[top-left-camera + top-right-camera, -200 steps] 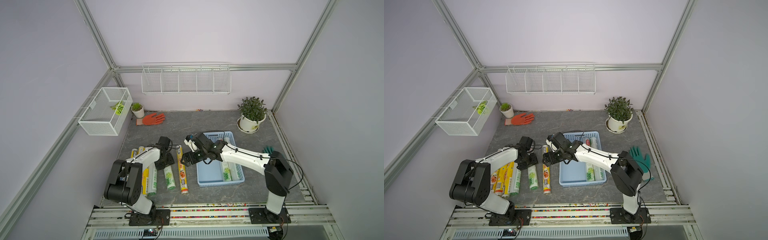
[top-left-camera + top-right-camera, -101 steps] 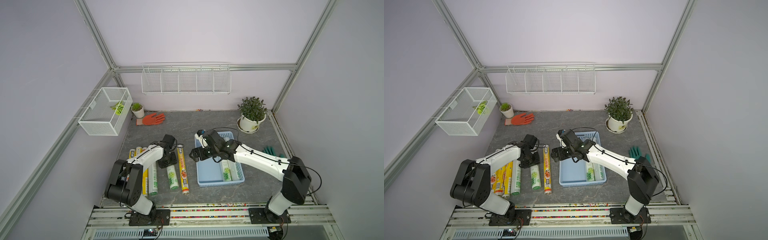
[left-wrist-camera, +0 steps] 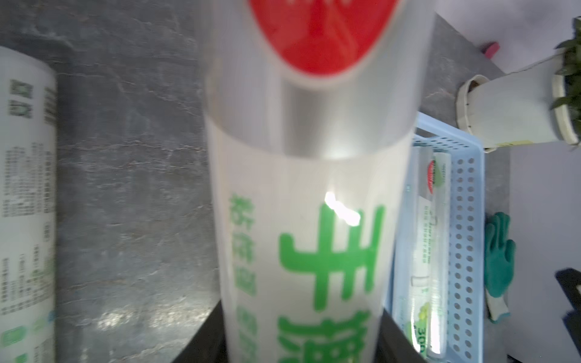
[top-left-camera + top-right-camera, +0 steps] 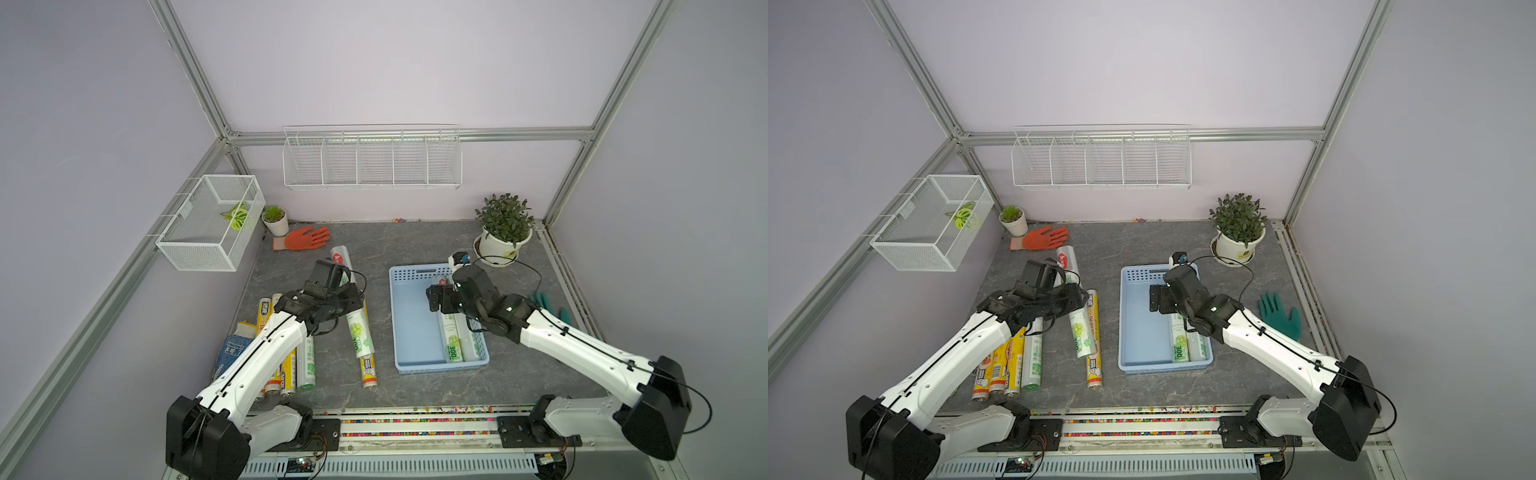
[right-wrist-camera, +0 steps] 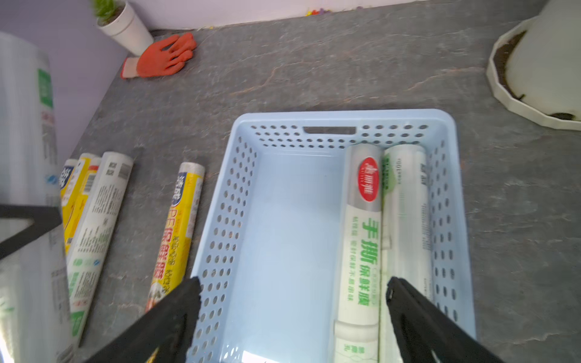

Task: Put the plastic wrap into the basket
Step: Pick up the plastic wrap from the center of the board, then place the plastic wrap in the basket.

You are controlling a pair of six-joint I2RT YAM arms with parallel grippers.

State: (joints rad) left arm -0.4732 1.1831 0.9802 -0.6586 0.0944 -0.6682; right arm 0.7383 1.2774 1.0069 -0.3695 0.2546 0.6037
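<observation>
A green-printed roll, clenched in the left pincer, may be snagged on the rim of the basket or knocked against the released right pincer above it.

We see a glossy clear-white film on the plastic wrap roll, shiny enough to carry a hard spot of light, while the basket is smooth light-blue plastic with a soft sheen. The tabletop looks to us like matt grey stone with fine veins, the orange glove has a dull rubbery coat, and the wire rack is thin white-coated metal.
</observation>
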